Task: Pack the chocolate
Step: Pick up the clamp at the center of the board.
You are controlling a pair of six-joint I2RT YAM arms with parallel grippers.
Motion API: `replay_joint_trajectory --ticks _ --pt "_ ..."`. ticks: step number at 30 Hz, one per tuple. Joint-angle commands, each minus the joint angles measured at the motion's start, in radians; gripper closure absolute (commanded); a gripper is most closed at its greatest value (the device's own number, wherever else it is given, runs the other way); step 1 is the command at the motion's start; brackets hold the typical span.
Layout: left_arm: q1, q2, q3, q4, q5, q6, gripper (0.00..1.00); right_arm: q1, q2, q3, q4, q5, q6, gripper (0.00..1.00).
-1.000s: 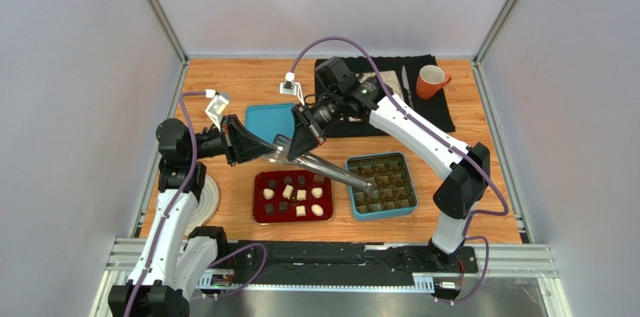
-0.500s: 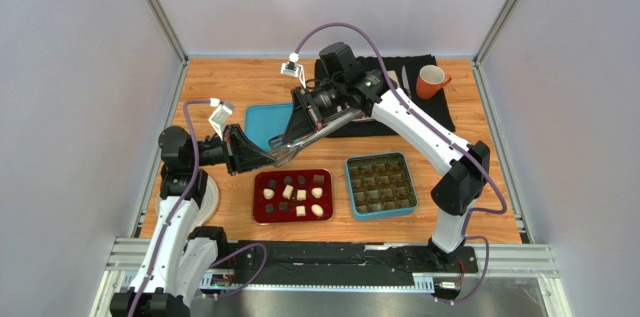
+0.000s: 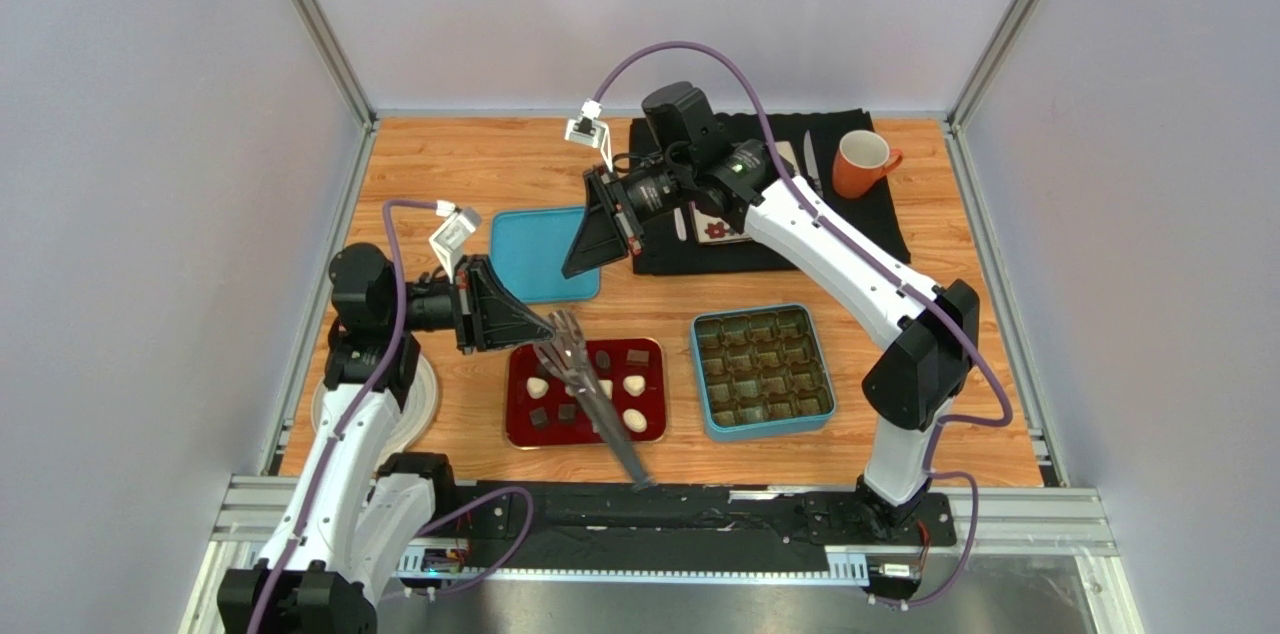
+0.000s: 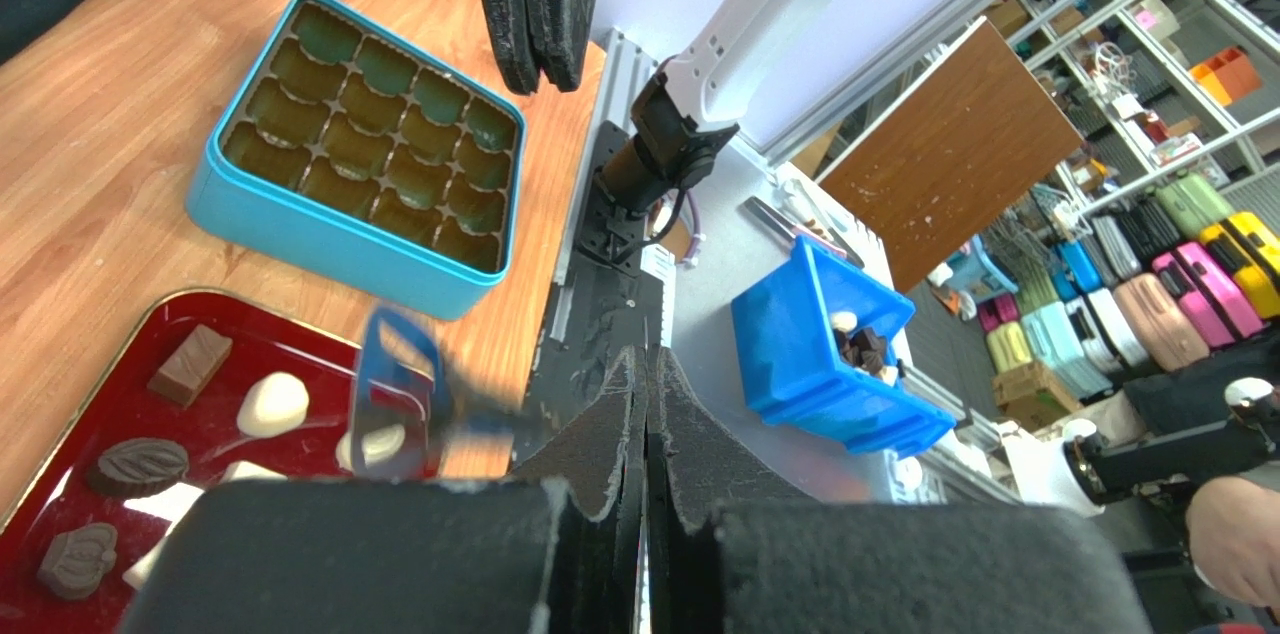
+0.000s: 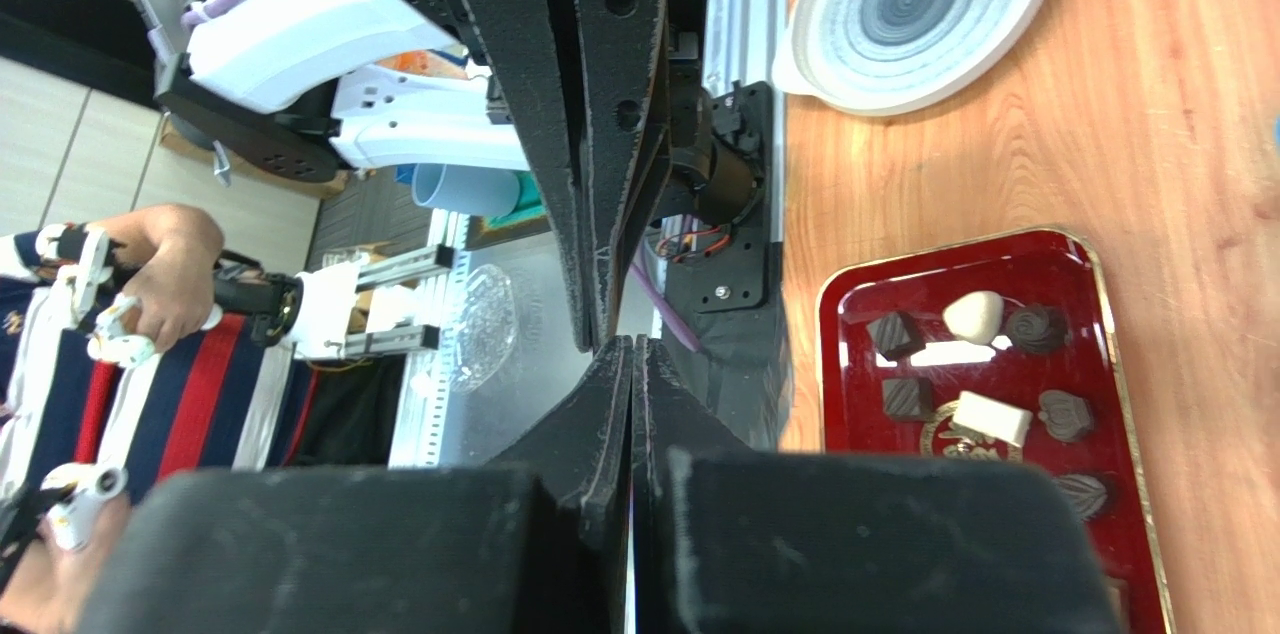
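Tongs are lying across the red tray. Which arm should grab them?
Left, probably: the left pincer, shut, sits right beside the tongs' far end; the right pincer hangs farther back over the blue lid.

The orange-brown wooden table (image 3: 466,162) under me shows plain grain with a satin finish. The dark red rectangular tray (image 4: 75,382) is glossy and mirrors the light. The chocolate (image 4: 138,466) looks smooth, the dark pieces faintly shiny. The blue rectangular box (image 4: 316,252) is smooth, and its brown moulded insert (image 4: 376,124) gleams like plastic. My left gripper (image 4: 649,364) wears matt black, rough-edged pads.
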Motion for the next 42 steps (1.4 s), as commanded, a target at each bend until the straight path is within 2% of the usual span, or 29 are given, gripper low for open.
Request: replay_joint_trajectory --ticks 1,6,7,9,10,12,13,14,16,17,19,22,25,29,34,35,36,38,42 --pt "-0.004 0.022 0.013 0.053 0.287 0.014 1.00 -0.027 -0.027 0.044 0.008 0.062 0.005 1.00" --pt "0.013 0.109 0.029 0.154 0.252 -0.053 1.00 -0.063 -0.074 0.058 0.044 0.131 0.066 1.00" --pt "0.045 0.123 0.034 0.199 0.211 -0.079 1.00 -0.061 -0.087 0.049 0.051 0.142 0.074 0.99" --pt "0.091 0.181 0.080 0.176 0.160 -0.066 1.00 -0.063 -0.136 -0.020 0.109 0.163 0.120 0.99" --pt "0.140 0.207 0.110 0.027 0.095 0.038 1.00 -0.061 -0.157 -0.051 0.135 0.171 0.134 0.99" --pt "0.180 0.282 0.277 -0.299 -0.011 0.280 1.00 -0.058 -0.238 -0.171 0.216 0.200 0.165 0.98" --pt "0.189 0.311 0.422 -0.620 -0.146 0.535 1.00 -0.060 -0.269 -0.228 0.253 0.212 0.198 0.97" --pt "0.186 0.357 0.469 -0.694 -0.205 0.581 1.00 -0.057 -0.336 -0.274 0.327 0.222 0.215 0.96" --pt "0.203 0.376 0.503 -0.659 -0.292 0.502 1.00 -0.041 -0.401 -0.424 0.414 0.264 0.279 0.92" --pt "0.204 0.384 0.508 -0.643 -0.318 0.476 1.00 -0.029 -0.427 -0.462 0.476 0.286 0.293 0.82" --pt "0.206 0.385 0.531 -0.625 -0.380 0.418 1.00 0.035 -0.476 -0.543 0.501 0.372 0.297 0.76" --pt "0.206 0.373 0.530 -0.571 -0.438 0.309 1.00 0.150 -0.490 -0.615 0.554 0.508 0.312 0.62" --pt "0.206 0.325 0.510 -0.476 -0.545 0.219 1.00 0.264 -0.486 -0.670 0.712 0.622 0.364 0.52" --pt "0.204 0.290 0.540 -0.390 -0.670 0.148 1.00 0.339 -0.417 -0.729 0.937 0.686 0.450 0.48" --pt "0.206 0.289 0.618 -0.375 -0.747 0.072 1.00 0.344 -0.279 -0.786 1.174 0.720 0.692 0.44" --pt "0.206 0.279 0.621 -0.374 -0.763 0.068 1.00 0.344 -0.218 -0.790 1.305 0.713 0.736 0.43" --pt "0.206 0.273 0.623 -0.379 -0.805 0.066 1.00 0.345 -0.190 -0.790 1.374 0.685 0.830 0.43" --pt "0.206 0.250 0.625 -0.391 -0.860 0.077 1.00 0.364 -0.119 -0.777 1.511 0.680 0.892 0.40" --pt "0.208 0.213 0.606 -0.369 -1.045 0.077 1.00 0.410 -0.040 -0.701 1.516 0.763 0.955 0.39"
